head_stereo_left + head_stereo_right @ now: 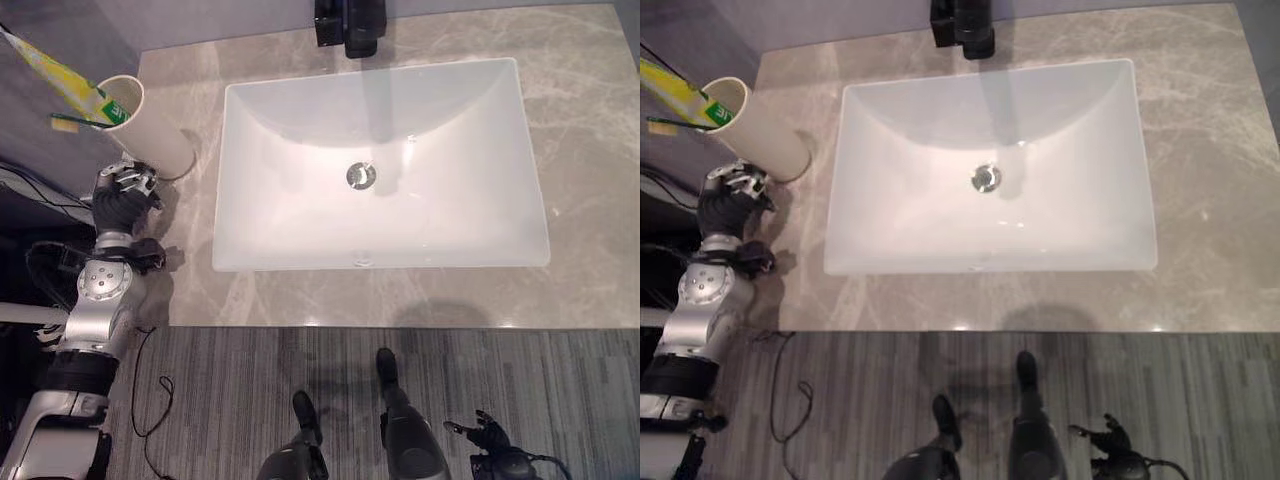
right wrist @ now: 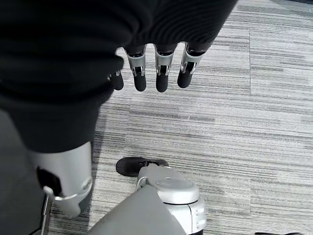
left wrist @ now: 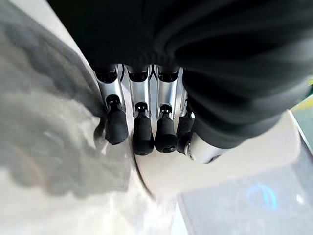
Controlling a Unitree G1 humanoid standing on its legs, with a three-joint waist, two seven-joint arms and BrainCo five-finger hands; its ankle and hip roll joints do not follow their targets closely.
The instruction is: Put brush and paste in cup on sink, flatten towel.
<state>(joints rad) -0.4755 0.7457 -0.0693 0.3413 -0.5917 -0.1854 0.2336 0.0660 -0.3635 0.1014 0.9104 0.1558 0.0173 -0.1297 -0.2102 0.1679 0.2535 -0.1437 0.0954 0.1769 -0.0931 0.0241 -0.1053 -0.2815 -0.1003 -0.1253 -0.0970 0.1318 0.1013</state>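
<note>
Cup: the cream cup (image 1: 150, 125) is standing upright on the counter's far-left corner, at about ten o'clock from the drain (image 1: 361, 175).
Brush and paste: the yellow paste tube (image 1: 55, 68) and the green-handled brush (image 1: 75, 121) are already sitting in the cup's mouth, both sticking out toward ten o'clock.
Left hand: the left hand (image 1: 122, 200) is hovering just at the cup's six o'clock, near its base; in the left wrist view its fingers (image 3: 143, 134) are curled shut by the cup's pale wall, gripping nothing.
Sink: the white basin (image 1: 470, 220) is lying at the counter's centre, with the dark tap (image 1: 350, 25) at its twelve o'clock.
Counter: the grey marble counter (image 1: 585, 150) is showing no towel anywhere.
Right hand: the right hand (image 1: 490, 435) is hanging low over the striped floor at five o'clock, fingers (image 2: 161, 73) loose and holding nothing.
Progress: the brush-and-paste step is looking finished; flattening the towel is looking not yet done, and I cannot tell where the towel is lying.
</note>
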